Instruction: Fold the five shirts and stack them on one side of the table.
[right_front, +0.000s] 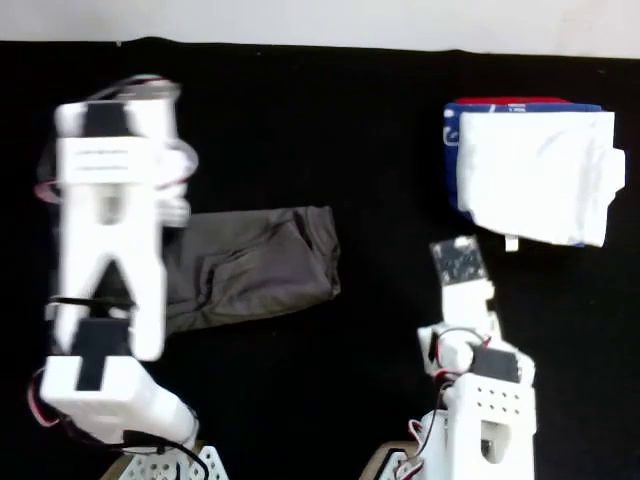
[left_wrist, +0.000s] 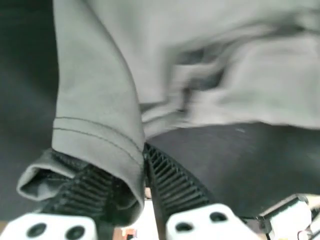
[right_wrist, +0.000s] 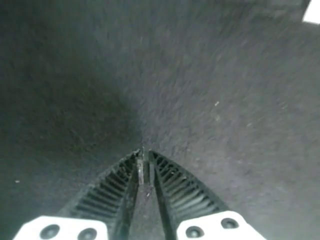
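While left tool (left_wrist: 142, 160) clamps stitched hem | grey shirt (right_front: 250, 265) rumpled, oblong

Black cloth-covered table (right_front: 380, 120), pale wall strip (right_front: 400, 20) along its far edge, even light

Gray shirt bundled left of centre; three folded shirts piled at the upper right.

In the high view the gray shirt (right_front: 250, 265) lies as a rumpled, roughly rectangular bundle left of the frame's centre, with creases running along its length. A stitched hem of it is pinched between the jaws of the left gripper (left_wrist: 145, 150), and the cloth drapes away in loose folds. At the upper right, a white shirt (right_front: 535, 175) lies folded flat on top of the pile, slightly askew. A blue shirt (right_front: 452, 150) shows along its left edge, and a sliver of red shirt (right_front: 510, 101) shows at the pile's top edge.
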